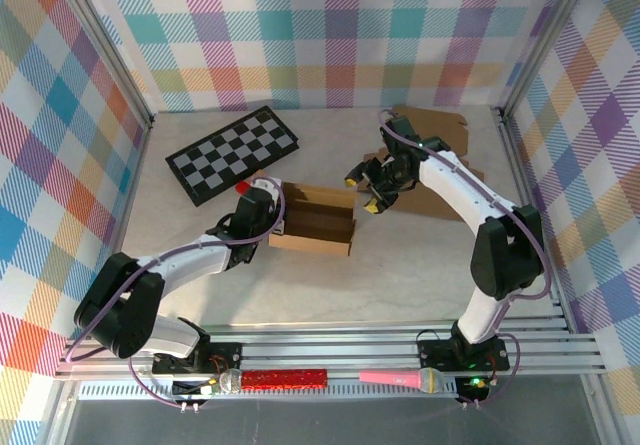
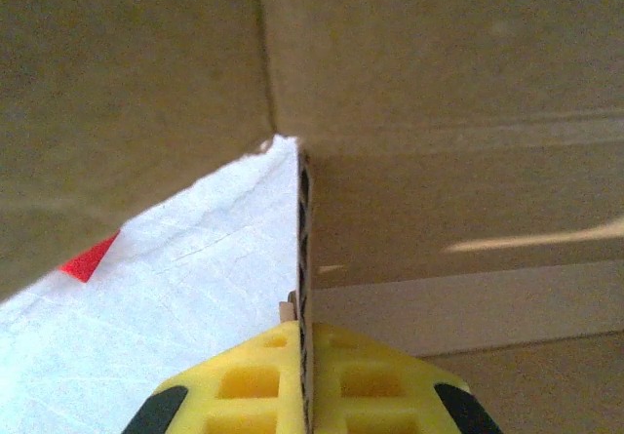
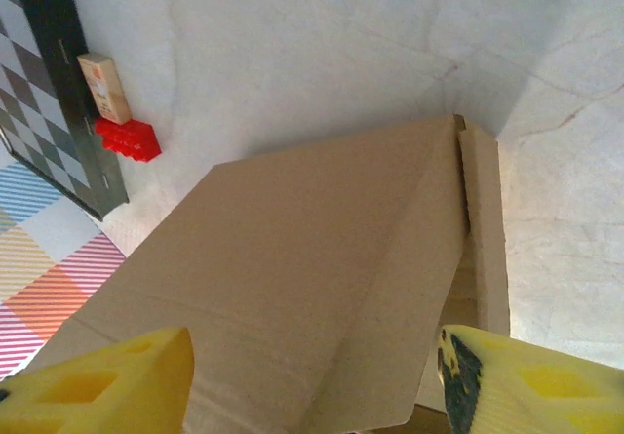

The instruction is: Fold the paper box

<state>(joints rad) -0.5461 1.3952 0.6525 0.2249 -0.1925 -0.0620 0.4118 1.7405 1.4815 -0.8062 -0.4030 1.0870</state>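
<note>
**Paper box half raised, end wall and closing left to do**

The brown corrugated cardboard box [image 1: 318, 223] sits near the middle of the pale marbled tabletop [image 1: 400, 275], in front of the black-and-white chequered board [image 1: 232, 153]. From above it reads as an open-topped tray: its long side walls stand and the inside lies in shadow, so the basic shape appears to be formed.

The left pincer [image 1: 262, 217] is at the box's left end. The left wrist view shows its yellow fingers [image 2: 249, 387] clenched on the thin edge of an upright cardboard wall, the fluted core running straight up between them. This looks like a hold that steadies the box.

The right pincer [image 1: 362, 192] hovers at the right end. In the right wrist view its yellow fingers [image 3: 97, 385] are spread wide to either side of a slanted brown panel, with a gap at the right finger, so it is released and grasps nothing. That panel leans rather than standing square, and a narrow strip beside it lies loose.

By this evidence the task is roughly midway. The right end probably has to be pressed upright and tucked. Whether any lid flaps remain cannot be told. Flat brown cardboard sheets [image 1: 432, 123] lie behind the right arm, untouched.
</note>
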